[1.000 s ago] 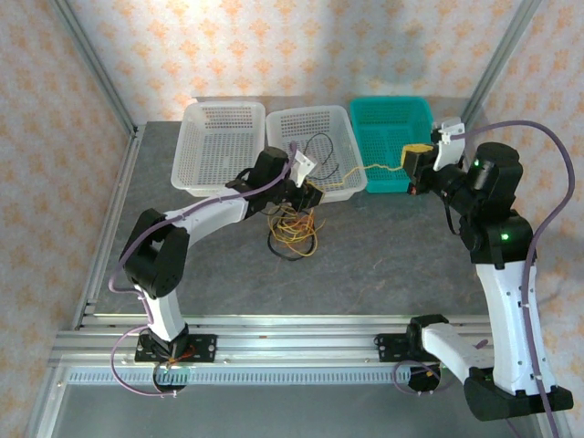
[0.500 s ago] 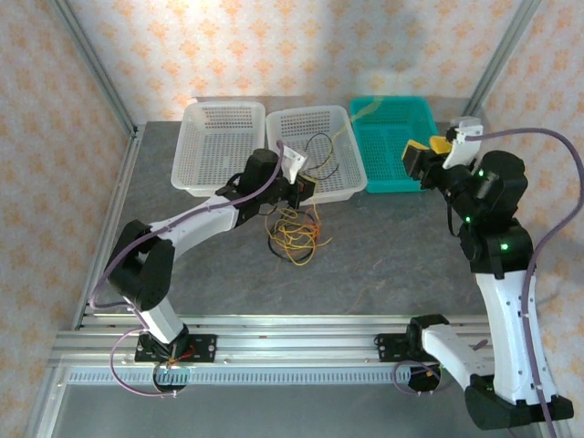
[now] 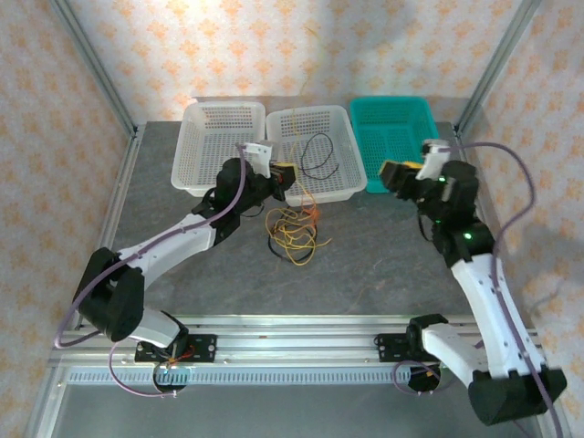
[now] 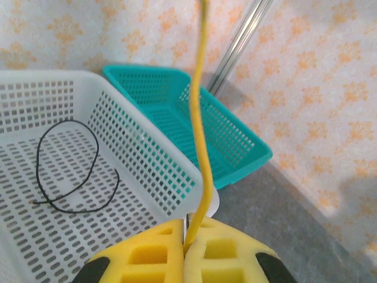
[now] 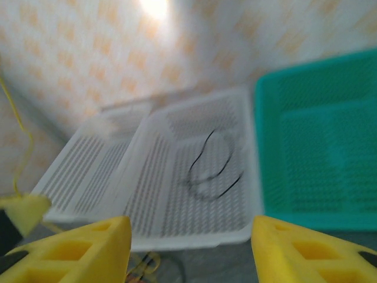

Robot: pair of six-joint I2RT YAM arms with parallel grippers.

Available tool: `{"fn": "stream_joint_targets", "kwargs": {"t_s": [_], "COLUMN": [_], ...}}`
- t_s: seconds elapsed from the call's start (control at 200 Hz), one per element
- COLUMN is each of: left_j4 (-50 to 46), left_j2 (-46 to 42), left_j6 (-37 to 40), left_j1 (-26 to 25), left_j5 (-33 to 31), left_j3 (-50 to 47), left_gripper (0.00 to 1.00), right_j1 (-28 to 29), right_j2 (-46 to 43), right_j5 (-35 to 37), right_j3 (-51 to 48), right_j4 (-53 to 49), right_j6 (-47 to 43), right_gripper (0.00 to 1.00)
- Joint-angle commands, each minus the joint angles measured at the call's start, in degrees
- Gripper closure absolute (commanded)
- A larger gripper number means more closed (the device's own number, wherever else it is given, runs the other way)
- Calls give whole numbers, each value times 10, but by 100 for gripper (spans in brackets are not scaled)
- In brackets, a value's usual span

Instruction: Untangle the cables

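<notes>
Tangle of cables [image 3: 292, 233] sits on table [image 3: 383, 260] before white basket [image 3: 342, 187]. Left gripper [image 4: 187, 239] clamps one yellow cable [image 4: 200, 135]; right gripper [image 5: 188, 242] jaws apart, empty.

L claw [image 3: 285, 173] pinching yellow cable [image 3: 307, 203] above tangle [image 3: 292, 235] by mid basket [image 3: 308, 110].

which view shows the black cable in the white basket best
The left wrist view: the black cable lies sharp and whole, a loop on the floor of the white basket. Top external shows it small and thin; right wrist shows it blurred.
</notes>
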Motion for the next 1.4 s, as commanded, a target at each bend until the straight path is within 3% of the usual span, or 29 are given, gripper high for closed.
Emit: {"fn": "stream_joint_targets", "kwargs": {"t_s": [0.0,0.265,0.636,0.846,1.071,1.392], "left_j4": [40,59,136,155,343,291], "left_j2": [-24,-42,-48,-41,-61,-46], "left_j6": [-6,0,23,71,197,310], "left_j1": [2,9,14,15,16,34], "left_j5": [-11,-18,29,89,137,190], "left_j3": [-18,-42,-70,-70,-172,-140], "left_gripper": [100,100,100,100,100,100], "right_j1": [62,149,174,178,177,171], "right_j2": [38,153,251,271,268,310], "right_j5": [-74,-51,-21,13,67,-49], "right_j3": [-24,-11,20,53,75,140], "right_j4": [67,118,168,148,82,3], "right_j6": [58,123,222,229,210,153], "right_gripper": [46,47,48,42,41,39]}}
